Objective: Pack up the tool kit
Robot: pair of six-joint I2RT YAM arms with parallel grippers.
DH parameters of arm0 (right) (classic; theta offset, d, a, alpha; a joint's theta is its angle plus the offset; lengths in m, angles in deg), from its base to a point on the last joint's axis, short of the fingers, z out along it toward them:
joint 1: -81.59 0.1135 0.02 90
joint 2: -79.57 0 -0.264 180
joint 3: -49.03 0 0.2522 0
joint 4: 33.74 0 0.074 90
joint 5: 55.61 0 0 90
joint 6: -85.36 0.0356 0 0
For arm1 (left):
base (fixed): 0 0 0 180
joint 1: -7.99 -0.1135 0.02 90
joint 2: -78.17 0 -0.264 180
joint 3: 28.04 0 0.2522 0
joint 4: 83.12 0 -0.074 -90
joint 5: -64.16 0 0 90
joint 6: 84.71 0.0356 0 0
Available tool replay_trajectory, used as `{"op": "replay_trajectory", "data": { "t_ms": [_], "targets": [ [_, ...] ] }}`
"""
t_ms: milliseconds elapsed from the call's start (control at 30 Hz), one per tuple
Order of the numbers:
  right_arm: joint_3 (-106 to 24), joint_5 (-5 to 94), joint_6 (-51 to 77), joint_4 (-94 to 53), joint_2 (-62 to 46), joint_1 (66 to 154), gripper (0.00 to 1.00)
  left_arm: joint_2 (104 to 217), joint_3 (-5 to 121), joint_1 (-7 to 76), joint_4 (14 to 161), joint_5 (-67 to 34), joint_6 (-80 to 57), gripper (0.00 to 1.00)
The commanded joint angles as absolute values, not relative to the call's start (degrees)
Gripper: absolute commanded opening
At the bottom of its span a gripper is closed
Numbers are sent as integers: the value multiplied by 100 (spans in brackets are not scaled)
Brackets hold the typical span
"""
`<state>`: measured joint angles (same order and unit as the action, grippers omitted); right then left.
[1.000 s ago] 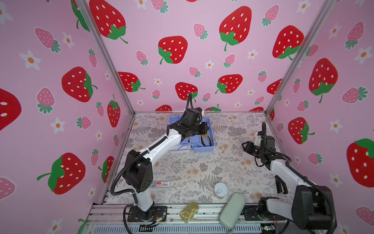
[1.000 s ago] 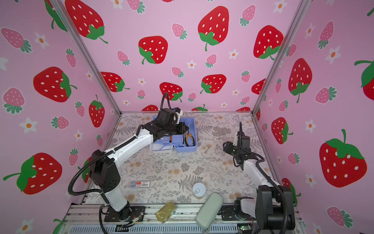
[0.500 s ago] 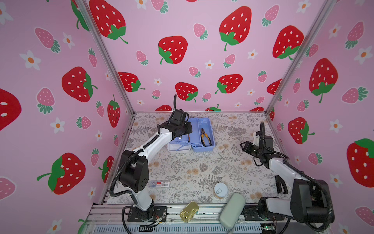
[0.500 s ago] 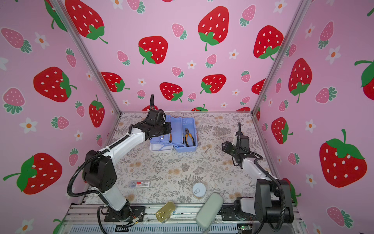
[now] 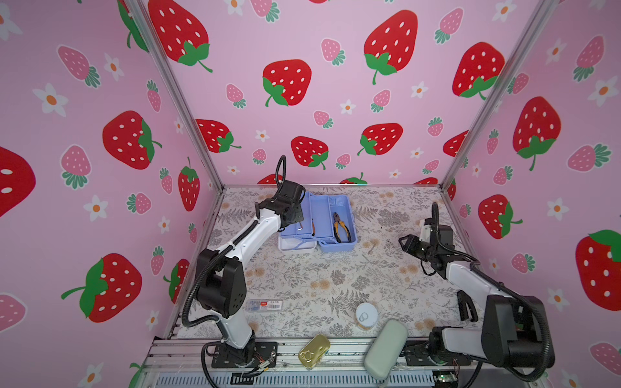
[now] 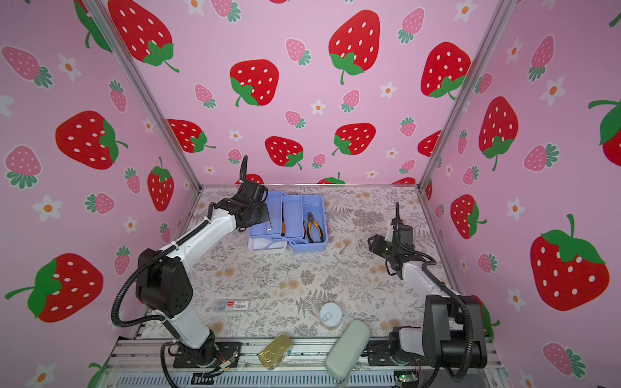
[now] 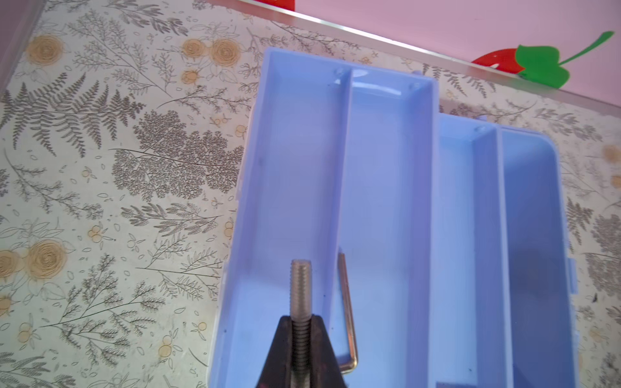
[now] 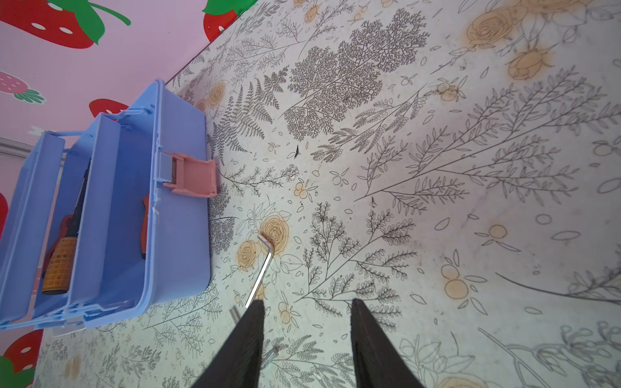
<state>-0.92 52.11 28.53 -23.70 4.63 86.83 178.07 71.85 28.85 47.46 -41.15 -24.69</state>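
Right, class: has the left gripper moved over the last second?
Yes. In both top views the left gripper, gripping a bolt, has shifted left, from over the tool kit's middle to its left-hand tray.

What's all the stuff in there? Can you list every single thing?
tool kit: one, blue, open, far middle of the table
pliers: one, orange and black, in the kit's base
screwdriver: one, orange handle, in a kit tray
tray hex key: one, metal, in a kit tray
loose hex keys: at least two, silver, on the table right of the kit
bolt: one, grey, held over a kit tray
clear case: one, red label, near left
round tin: one, white top, near middle
gold tin: one, front rail
oblong case: one, grey-green, front edge
left gripper: black, shut on the bolt
right gripper: black, open, by the loose hex keys
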Motion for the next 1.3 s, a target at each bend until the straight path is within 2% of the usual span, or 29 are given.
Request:
{"op": "replay_trajectory", "data": {
  "t_ms": [0, 67, 133, 233, 433, 533, 700, 833, 933, 1033, 1267],
  "targets": [
    [-191, 5276, 2813, -2397, 416, 8640, 45, 17934, 7385, 2829, 4442, -4446, -2565, 5],
    [-184, 5276, 2822, -2393, 418, 8641, 45, 18031, 7469, 2811, 4353, -4456, -2555, 22],
    [-170, 5268, 2817, -2387, 425, 8643, 45, 18089, 7517, 2812, 4296, -4429, -2547, 33],
    [-252, 4995, 2620, -2225, 448, 8737, 42, 18063, 7476, 2807, 4380, -4318, -2571, 42],
    [-709, 3394, 1843, -1379, 287, 9806, 40, 17844, 7282, 2837, 4606, -4000, -2652, 43],
    [-860, 3057, 1681, -1261, -57, 10334, 42, 17573, 7012, 3116, 4884, -4020, -2738, 43],
    [-1129, 3342, 1747, -1290, -753, 10750, 47, 17577, 7058, 4400, 5129, -4608, -2451, 42],
    [-1345, 3711, 1904, -1301, -1177, 10868, 50, 17752, 6813, 5267, 5871, -4048, -2626, 40],
    [-1451, 3896, 2045, -1307, -1411, 10882, 51, 18036, 6719, 5804, 6211, -4008, -2716, 37],
    [-1523, 3852, 2115, -1303, -1568, 10884, 55, 18383, 6861, 5974, 6314, -3638, -2918, 36],
    [-1922, 3476, 2189, -1304, -2052, 10888, 53, 18860, 7339, 6144, 6339, -3218, -2987, 35]
  ]
}}
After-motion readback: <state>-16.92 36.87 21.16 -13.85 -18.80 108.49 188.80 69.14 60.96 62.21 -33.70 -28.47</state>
